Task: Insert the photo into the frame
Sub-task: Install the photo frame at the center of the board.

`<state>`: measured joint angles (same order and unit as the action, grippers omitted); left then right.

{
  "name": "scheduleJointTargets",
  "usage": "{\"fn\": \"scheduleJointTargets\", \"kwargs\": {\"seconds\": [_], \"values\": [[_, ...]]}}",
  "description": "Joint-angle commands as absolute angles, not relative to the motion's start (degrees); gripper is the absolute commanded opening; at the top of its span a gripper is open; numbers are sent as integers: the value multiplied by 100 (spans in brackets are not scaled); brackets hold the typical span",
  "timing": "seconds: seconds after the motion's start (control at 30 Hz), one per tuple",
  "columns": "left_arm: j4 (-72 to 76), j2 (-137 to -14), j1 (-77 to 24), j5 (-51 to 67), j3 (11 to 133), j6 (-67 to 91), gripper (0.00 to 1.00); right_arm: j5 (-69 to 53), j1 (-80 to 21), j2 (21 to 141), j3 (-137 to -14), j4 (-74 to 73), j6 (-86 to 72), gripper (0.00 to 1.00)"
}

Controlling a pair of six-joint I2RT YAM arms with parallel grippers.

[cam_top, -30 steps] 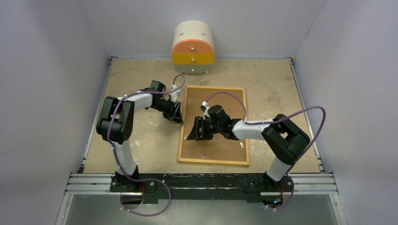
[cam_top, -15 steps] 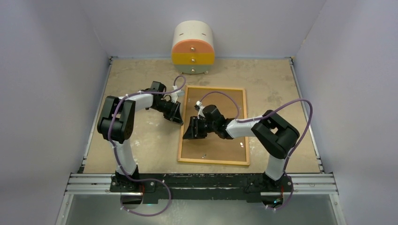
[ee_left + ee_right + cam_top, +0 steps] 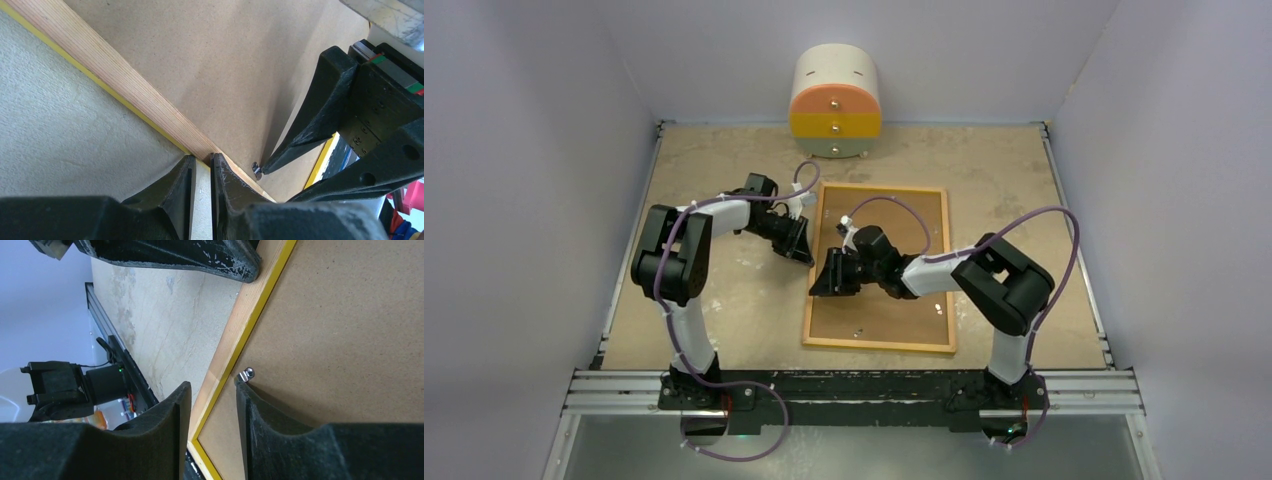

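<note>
Frame [image 3: 879,346] lies back-up on the table [image 3: 724,300], brown board [image 3: 350,340] inside. I see no photo. My left pincer [image 3: 201,162] is almost pinched together at the wooden edge. My right pincer [image 3: 212,384] gapes over that edge. I should nudge the little clip [image 3: 247,373] softly.

The beige table [image 3: 724,320] carries the frame [image 3: 879,345], back up, and a drawer cabinet [image 3: 835,100].
</note>
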<state>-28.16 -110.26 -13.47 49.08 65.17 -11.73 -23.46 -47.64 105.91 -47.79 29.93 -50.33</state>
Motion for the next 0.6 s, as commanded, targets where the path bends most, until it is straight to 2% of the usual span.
{"fn": "scheduleJointTargets", "kwargs": {"seconds": [0.0, 0.57], "values": [[-2792, -10947, -1380, 4898, 6563, -1456, 16, -2135, -4824, 10760, -4817, 3307, -5238, 40], [-2868, -10936, -1389, 4963, 6486, -1618, 10, -1514, -4857, 10766, -4613, 3742, -5459, 36]]}}
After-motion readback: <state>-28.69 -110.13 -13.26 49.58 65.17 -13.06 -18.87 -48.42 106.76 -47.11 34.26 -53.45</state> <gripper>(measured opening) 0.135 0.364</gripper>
